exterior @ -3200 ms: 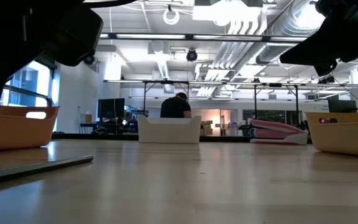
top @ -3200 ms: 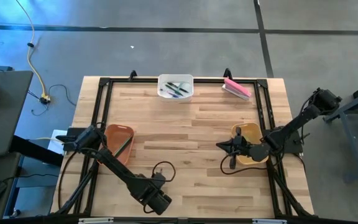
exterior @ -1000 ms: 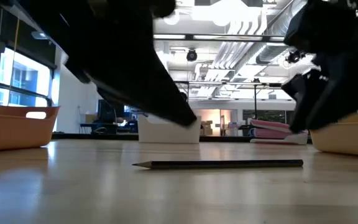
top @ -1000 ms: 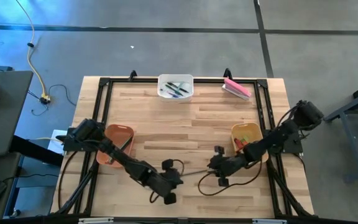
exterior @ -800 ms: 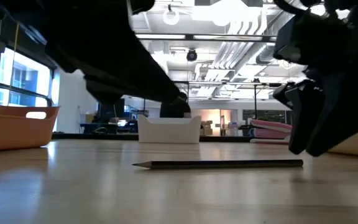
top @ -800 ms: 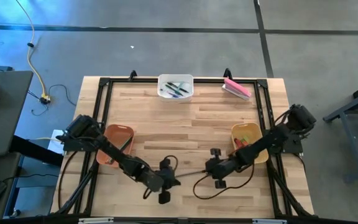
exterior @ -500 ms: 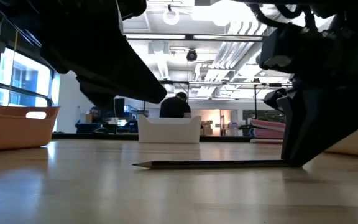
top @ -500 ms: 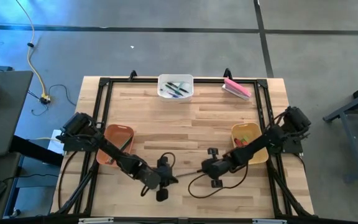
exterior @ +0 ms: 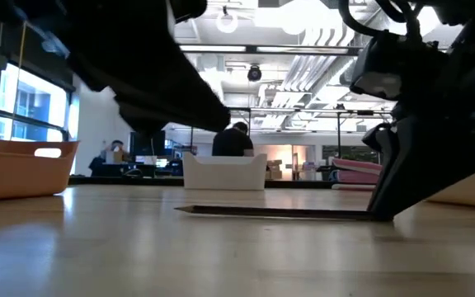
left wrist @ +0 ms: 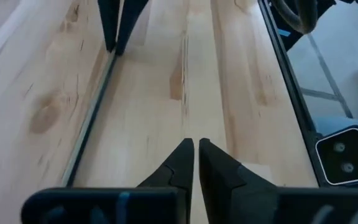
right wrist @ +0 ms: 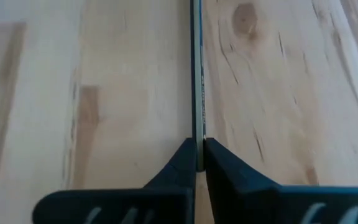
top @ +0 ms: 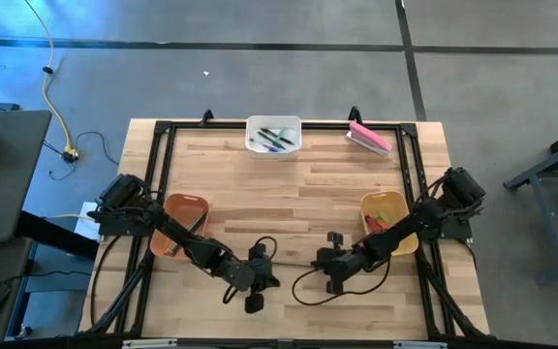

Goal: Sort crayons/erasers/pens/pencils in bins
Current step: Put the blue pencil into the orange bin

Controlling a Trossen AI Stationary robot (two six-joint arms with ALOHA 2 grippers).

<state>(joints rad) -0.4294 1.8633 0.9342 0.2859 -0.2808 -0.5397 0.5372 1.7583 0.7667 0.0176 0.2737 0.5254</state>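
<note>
A thin dark pencil (exterior: 270,212) lies along the table near its front edge, pointed end to the left. My right gripper (right wrist: 199,144) is shut on its blunt right end, also seen from above (top: 316,264). My left gripper (left wrist: 196,145) is shut on nothing and hangs just left of the pencil (left wrist: 92,118), a little nearer the front edge (top: 271,279). The white bin (top: 274,136) with pens stands at the far edge, the orange-brown bin (top: 184,225) at the left, the yellow bin (top: 386,218) at the right. My right gripper pinches the pencil's blunt end (right wrist: 197,127) between its two fingertips. The fingers slant down from the table's right and lie along the pencil. The pencil runs away from the tips about level, low over the wood; whether it is clear of the table I cannot tell.
A pink block (top: 369,138) lies at the far right corner. A black frame (top: 163,174) runs around the table top. The middle of the table is bare wood. People show in the room beyond the table in the low view.
My right gripper has come down and toward the table's left onto the pencil's right end and has shut on it. My left gripper has risen and moved a little toward the right. In the low view the pencil now shows slightly higher than before.
</note>
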